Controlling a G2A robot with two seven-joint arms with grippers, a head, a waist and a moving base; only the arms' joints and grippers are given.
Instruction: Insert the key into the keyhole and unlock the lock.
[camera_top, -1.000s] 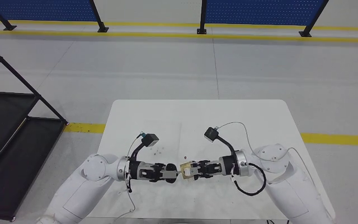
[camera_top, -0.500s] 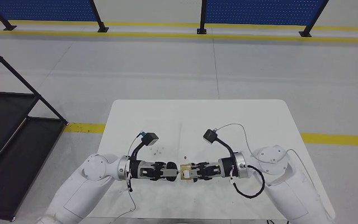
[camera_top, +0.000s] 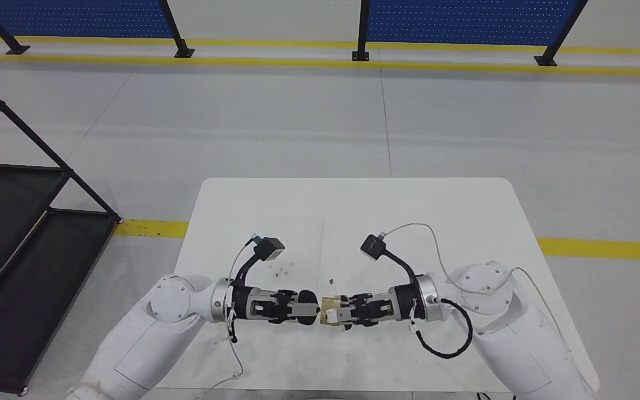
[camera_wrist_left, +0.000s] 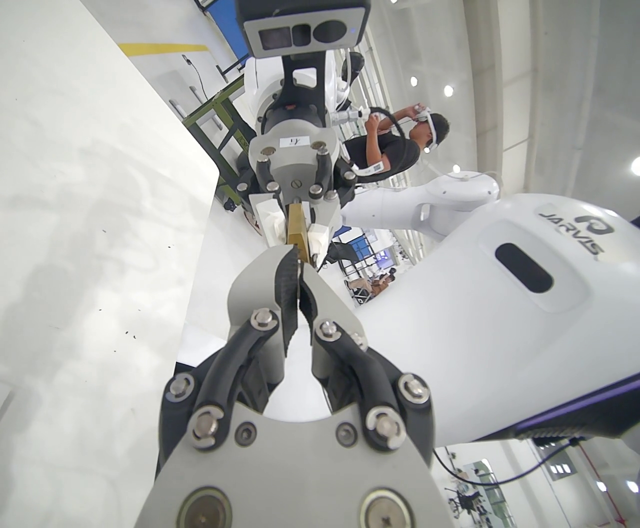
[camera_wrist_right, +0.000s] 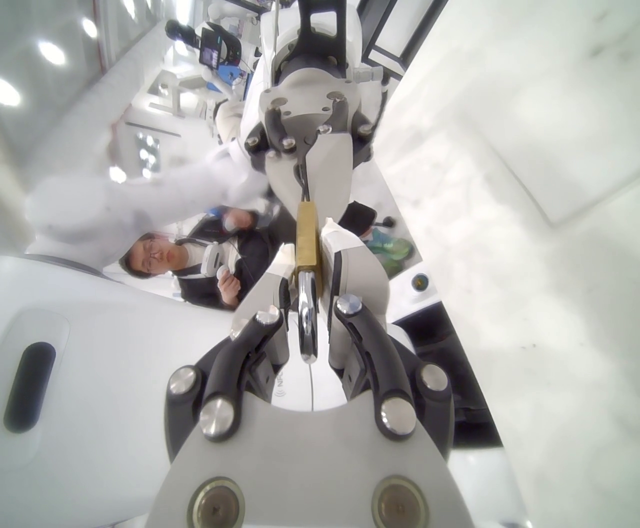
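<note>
A brass padlock (camera_wrist_right: 306, 240) with a silver shackle (camera_wrist_right: 306, 320) is clamped in my right gripper (camera_wrist_right: 306, 250), shackle toward the wrist. In the top view the padlock (camera_top: 328, 309) hangs over the table's front middle, between my right gripper (camera_top: 343, 308) and my left gripper (camera_top: 311, 309). My left gripper (camera_wrist_left: 298, 261) is shut on a thin key, mostly hidden between its black pads (camera_wrist_left: 286, 280). Its tip meets the end face of the padlock (camera_wrist_left: 295, 227). From the right wrist, the key (camera_wrist_right: 303, 187) runs as a thin dark blade from the left gripper into the lock's end.
The white table (camera_top: 360, 220) is bare except for small specks near its middle (camera_top: 283, 268). A black rack (camera_top: 40, 240) stands off the table's left side. Blue barriers (camera_top: 460, 20) line the far floor.
My right gripper has shifted the padlock slightly toward the table's front edge and levelled it, bringing it in line with the left gripper. The left arm has barely moved.
</note>
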